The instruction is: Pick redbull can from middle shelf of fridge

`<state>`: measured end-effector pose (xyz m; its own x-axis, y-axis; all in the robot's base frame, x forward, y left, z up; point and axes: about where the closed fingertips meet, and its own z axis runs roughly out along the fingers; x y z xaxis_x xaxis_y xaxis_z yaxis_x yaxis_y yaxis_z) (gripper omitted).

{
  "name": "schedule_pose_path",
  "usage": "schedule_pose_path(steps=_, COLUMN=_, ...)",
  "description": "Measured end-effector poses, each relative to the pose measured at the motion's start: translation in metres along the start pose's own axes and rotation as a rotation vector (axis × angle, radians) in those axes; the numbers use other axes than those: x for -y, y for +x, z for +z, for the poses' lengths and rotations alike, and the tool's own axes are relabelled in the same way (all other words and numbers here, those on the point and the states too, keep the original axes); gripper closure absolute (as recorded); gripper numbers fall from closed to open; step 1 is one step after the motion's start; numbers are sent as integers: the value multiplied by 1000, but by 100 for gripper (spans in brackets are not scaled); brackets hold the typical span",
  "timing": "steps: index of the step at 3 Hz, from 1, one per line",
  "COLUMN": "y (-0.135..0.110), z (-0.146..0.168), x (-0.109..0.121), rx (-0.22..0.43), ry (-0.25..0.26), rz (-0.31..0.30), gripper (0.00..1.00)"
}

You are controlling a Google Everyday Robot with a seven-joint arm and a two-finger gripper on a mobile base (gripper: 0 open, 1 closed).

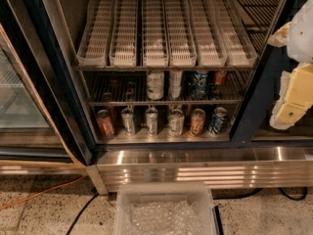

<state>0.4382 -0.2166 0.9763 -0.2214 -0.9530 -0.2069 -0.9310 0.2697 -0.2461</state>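
The redbull can (130,90) stands dim and slim at about 9 o'clock on the middle shelf (166,102), back from the front rail, with two white-labelled cans (155,84) and a blue can (199,83) to its 3 o'clock. The pick has not begun, as far as can be judged: the can is untouched and the gripper (292,99) hangs outside the fridge (254,106) at the 3 o'clock edge of the view, well apart from it; whether it is open or closed I cannot tell. The reach in, the grasp and the lift out are all left. At 12 o'clock sits a rack of white plastic lanes (155,28); at 6 o'clock a lower row of cans (151,121). Below that come the ribbed steel panel (195,168), a clear plastic tub (165,209) and a speckled floor (44,214) with an orange cable (39,195).
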Motion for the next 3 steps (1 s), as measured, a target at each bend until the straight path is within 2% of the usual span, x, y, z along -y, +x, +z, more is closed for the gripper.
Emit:
schedule_pose_path(steps=1, y=0, z=0, x=0, rx=0, ry=0, rz=0, gripper=0)
schedule_pose_path(steps=2, y=-7, z=14, x=2, rx=15, ry=4, rz=7, gripper=0)
schedule_pose_path(steps=3, y=-29, z=51, x=-9, rx=64, ry=-15, rz=11, gripper=0)
